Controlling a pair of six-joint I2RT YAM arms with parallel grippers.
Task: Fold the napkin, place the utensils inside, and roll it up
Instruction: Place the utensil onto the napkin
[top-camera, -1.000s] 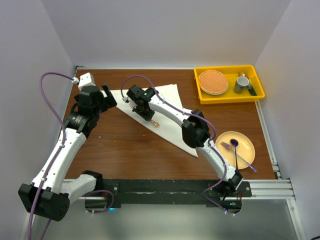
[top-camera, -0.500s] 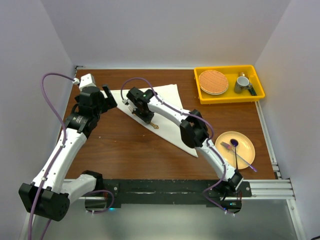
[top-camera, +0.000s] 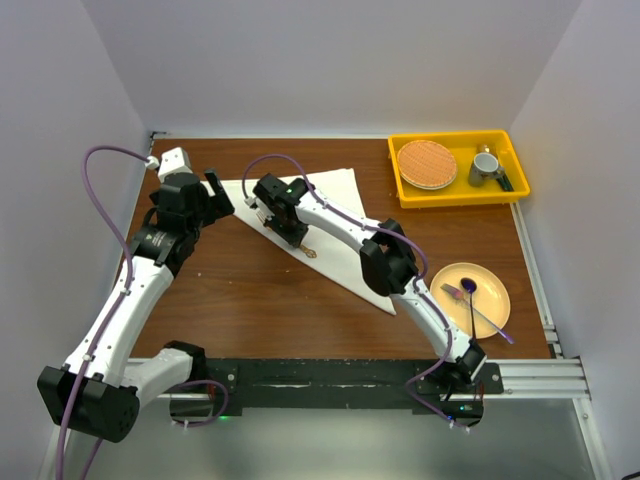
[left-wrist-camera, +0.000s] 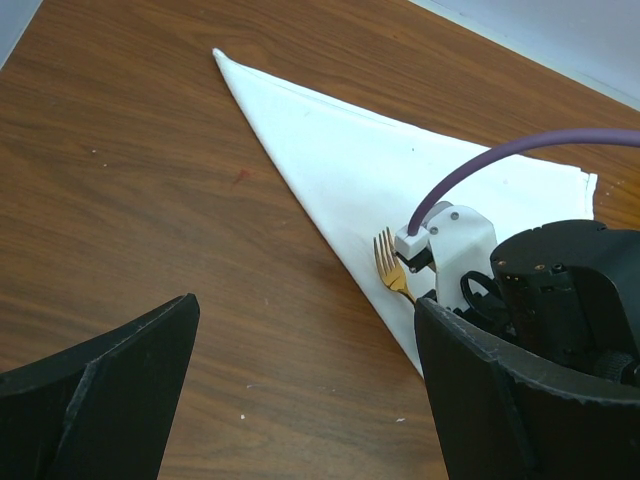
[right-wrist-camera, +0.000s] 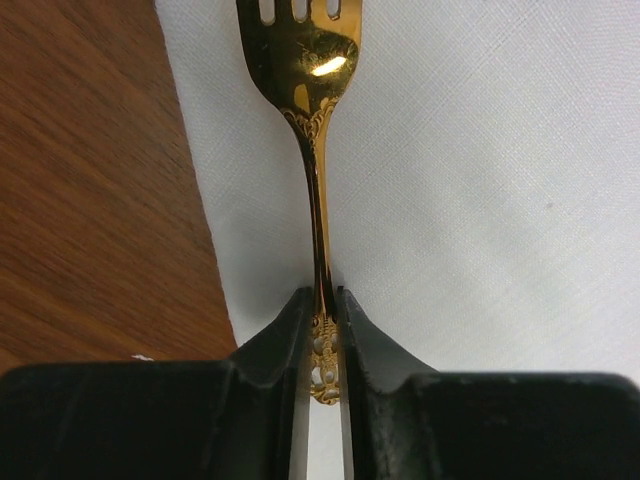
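Found large off-white cloth napkin (left-wrist-camera: 340, 170) folded to a triangle, flat on brown wooden table (left-wrist-camera: 120, 200). Noted slim gold metal fork (right-wrist-camera: 318, 200) lying on it just inside one long edge, handle pinched narrowly by right gripper (right-wrist-camera: 321, 310). Recorded left gripper (left-wrist-camera: 305, 310) spread wide, empty, above the table.

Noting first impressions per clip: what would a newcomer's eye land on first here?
The gold fork lies on the folded white napkin near its long edge, handle pinched in the right gripper. The left gripper hangs wide open above the table nearby. A yellow tray sits at the far right corner.
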